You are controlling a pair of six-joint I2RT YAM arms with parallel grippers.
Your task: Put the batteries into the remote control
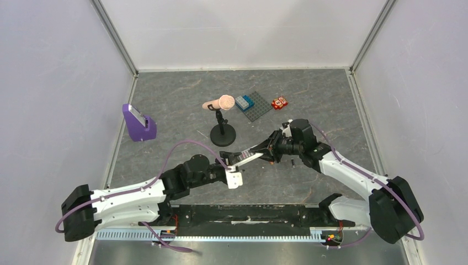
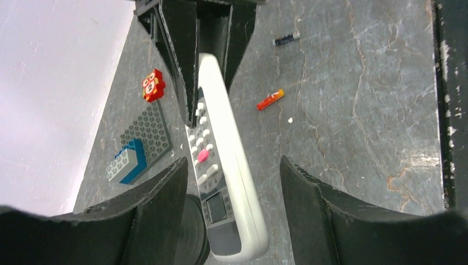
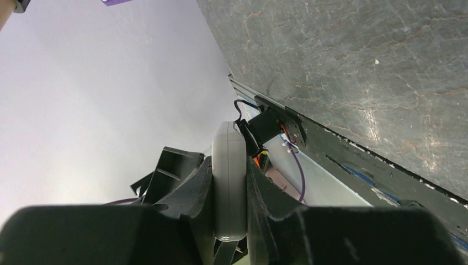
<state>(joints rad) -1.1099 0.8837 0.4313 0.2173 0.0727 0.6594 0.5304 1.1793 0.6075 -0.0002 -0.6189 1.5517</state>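
Note:
My right gripper point(image 1: 271, 149) is shut on one end of the white remote control point(image 1: 249, 158) and holds it above the table. Its fingers point(image 3: 201, 187) press both flat sides of the remote control point(image 3: 229, 182). My left gripper point(image 2: 233, 163) is open, its jaws standing on either side of the remote's screen end point(image 2: 226, 215) with gaps on both sides. Buttons face the left wrist camera. The red-orange battery point(image 2: 270, 100) and the black battery point(image 2: 287, 38) lie on the table beyond it. The black battery point(image 1: 291, 162) lies just below my right gripper.
A tiny white speck lies on the table near the red-orange battery. A black stand point(image 1: 223, 133) with a beige microphone, a grey baseplate point(image 1: 257, 108) with blue bricks, a red block point(image 1: 280, 102) and a purple object point(image 1: 138, 122) stand further back.

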